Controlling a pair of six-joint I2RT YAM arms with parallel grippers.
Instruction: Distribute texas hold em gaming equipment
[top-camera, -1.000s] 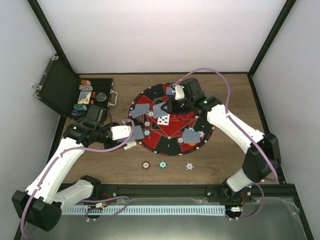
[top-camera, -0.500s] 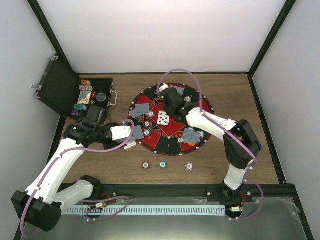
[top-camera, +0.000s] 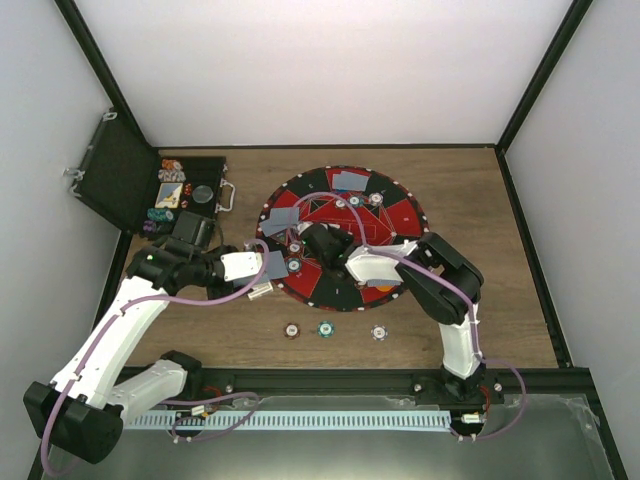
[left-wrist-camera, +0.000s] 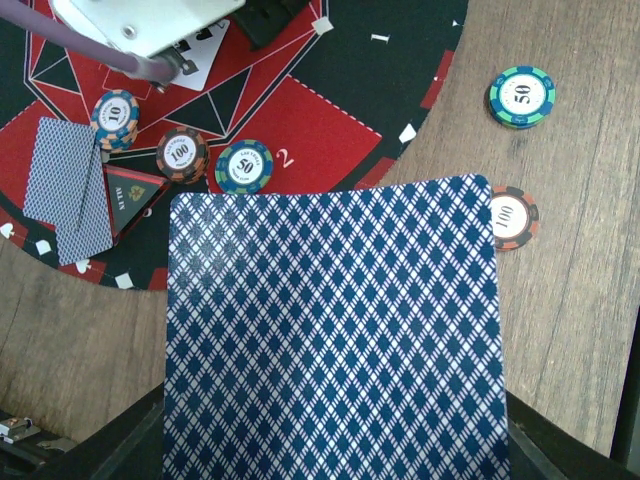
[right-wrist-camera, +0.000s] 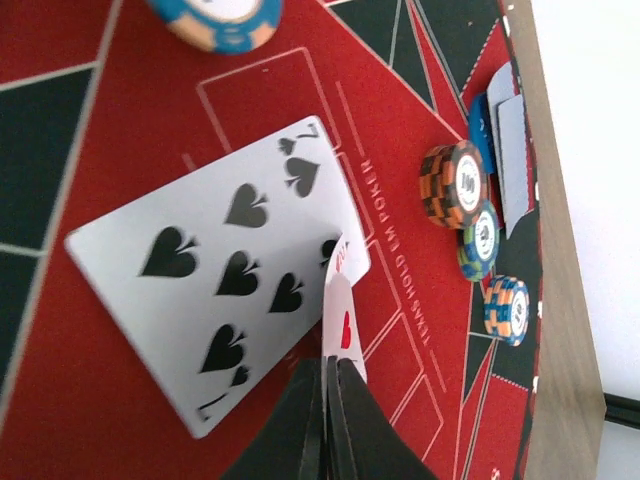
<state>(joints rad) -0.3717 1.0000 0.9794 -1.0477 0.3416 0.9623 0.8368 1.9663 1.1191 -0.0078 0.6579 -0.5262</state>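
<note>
**Item:** hold'em set, part dealt.

**Loc.:** round mat (top-camera: 400, 215) at desk (top-camera: 500, 200) ctr. Case (top-camera: 120, 185) open at far left, more chips inside.

**Left gripper** (top-camera: 262, 266): part open, holding card (left-wrist-camera: 335, 330) across its width. Card is back up, roughly level, over the mat's left rim, spanning both mat and bare desk.

**Right gripper** (right-wrist-camera: 330, 400): jaws fully together on heart card (right-wrist-camera: 341, 310). Card is taken by one end and seen nearly edge-on, low over mat ctr, beside 7 of spades (right-wrist-camera: 230, 300), which lies face up. Whether the two cards touch: can't tell.

**Chips:** 3 desk chips (top-camera: 325, 329), singles in a row just off the mat's near rim. Short stacks (right-wrist-camera: 452, 185) on mat w/ face-down cards beside.

**Handling (judged):**
- Cards are v. light, thin, bendy and slick. Take w/ a shallow bite on a short edge, as the heart card is taken now.
- A flat-lying card offers no lip, so slide it to an overhang first. Too deep or hard a pinch may bow it.
- Chips are stiff, denser and round. Grip across the dia. at the rim.
- Stacks prob. shear or topple if nudged sideways. Lift singles from the top.
</note>
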